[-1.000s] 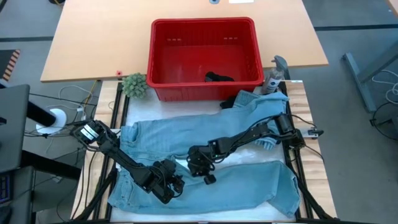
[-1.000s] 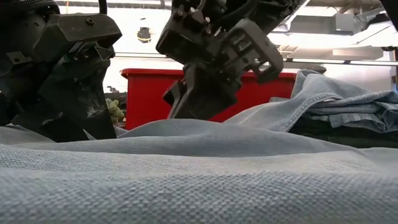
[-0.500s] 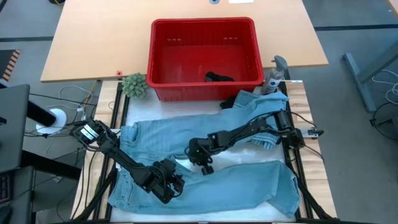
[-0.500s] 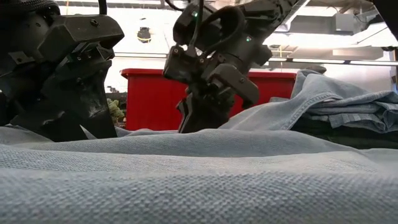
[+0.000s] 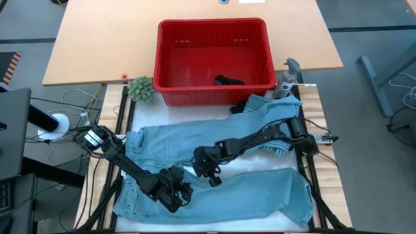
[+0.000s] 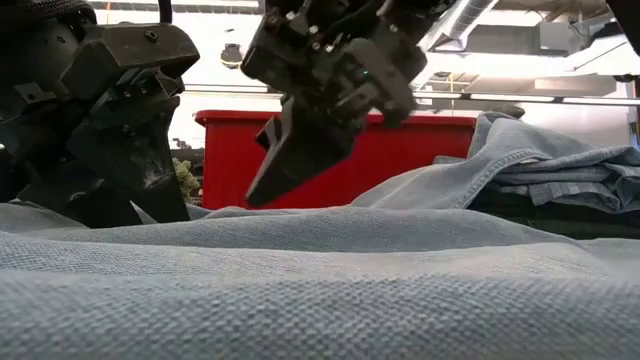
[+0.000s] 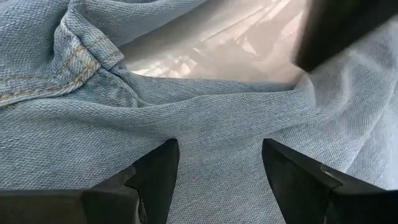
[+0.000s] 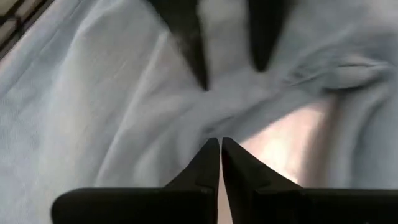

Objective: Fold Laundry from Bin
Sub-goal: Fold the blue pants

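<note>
Jeans [image 5: 214, 185], light blue denim, lie spread flat across the table in front of the red bin [image 5: 213, 60]. Soft but fairly heavy cloth, probably drapes and drags; best taken at a thick seam or hem. My left pincer [image 7: 214, 168] stands partly open, pressed on denim, holding nothing. My right pincer [image 8: 221, 155] is pinched together just above the cloth, nothing held.

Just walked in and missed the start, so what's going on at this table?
A two-armed robot is working on a pair of light blue jeans spread flat in front of the red bin. The left hand is open and low over the denim near the crotch. The right hand, its fingers together, hovers over the gap between the legs. One dark garment remains in the bin.
</note>
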Robot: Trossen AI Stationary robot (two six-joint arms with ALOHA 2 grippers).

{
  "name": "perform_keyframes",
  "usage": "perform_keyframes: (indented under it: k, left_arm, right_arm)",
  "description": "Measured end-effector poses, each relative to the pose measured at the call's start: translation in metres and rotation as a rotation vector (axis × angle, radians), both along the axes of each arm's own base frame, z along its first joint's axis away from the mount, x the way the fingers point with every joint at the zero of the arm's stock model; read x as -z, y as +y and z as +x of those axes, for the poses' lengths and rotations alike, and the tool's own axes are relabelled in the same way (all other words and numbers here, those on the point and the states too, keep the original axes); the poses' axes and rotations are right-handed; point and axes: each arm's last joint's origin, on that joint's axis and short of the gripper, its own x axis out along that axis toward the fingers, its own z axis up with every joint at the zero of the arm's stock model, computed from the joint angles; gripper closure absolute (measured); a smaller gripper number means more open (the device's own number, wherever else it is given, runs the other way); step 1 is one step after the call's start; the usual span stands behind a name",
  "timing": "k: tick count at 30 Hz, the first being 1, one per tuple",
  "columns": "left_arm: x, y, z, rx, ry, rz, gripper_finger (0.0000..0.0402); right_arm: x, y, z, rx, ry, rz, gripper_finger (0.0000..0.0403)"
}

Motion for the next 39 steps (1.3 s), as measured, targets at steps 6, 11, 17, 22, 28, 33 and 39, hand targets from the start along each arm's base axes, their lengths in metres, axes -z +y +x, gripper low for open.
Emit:
perform_keyframes:
  k: [6, 11, 17, 22, 28, 33, 39]
  left_arm:
    - [0.000, 0.000, 0.000, 0.000, 0.002, 0.006, 0.0175]
    - [0.000, 0.000, 0.000, 0.002, 0.001, 0.008, 0.0175]
    - [0.000, 0.000, 0.000, -0.002, -0.001, 0.004, 0.0175]
    - [0.000, 0.000, 0.000, -0.001, 0.002, 0.000, 0.0175]
    - [0.000, 0.000, 0.000, -0.006, 0.001, -0.005, 0.0175]
    - [0.000, 0.000, 0.000, 0.001, 0.005, -0.004, 0.0175]
    - [0.001, 0.000, -0.002, 0.015, 0.030, -0.002, 0.0175]
  right_arm:
    - [0.017, 0.022, 0.001, -0.071, -0.007, -0.013, 0.0381]
    - [0.031, 0.031, 0.002, -0.080, 0.026, -0.005, 0.0371]
    - [0.038, 0.013, 0.002, -0.003, 0.080, -0.074, 0.0372]
    - [0.034, -0.016, 0.004, 0.071, 0.095, -0.077, 0.0380]
    - [0.025, -0.041, 0.003, 0.164, 0.119, -0.053, 0.0368]
    - [-0.008, -0.044, -0.005, 0.138, 0.079, -0.030, 0.0371]
    - [-0.051, -0.034, -0.029, 0.118, 0.087, -0.006, 0.0378]
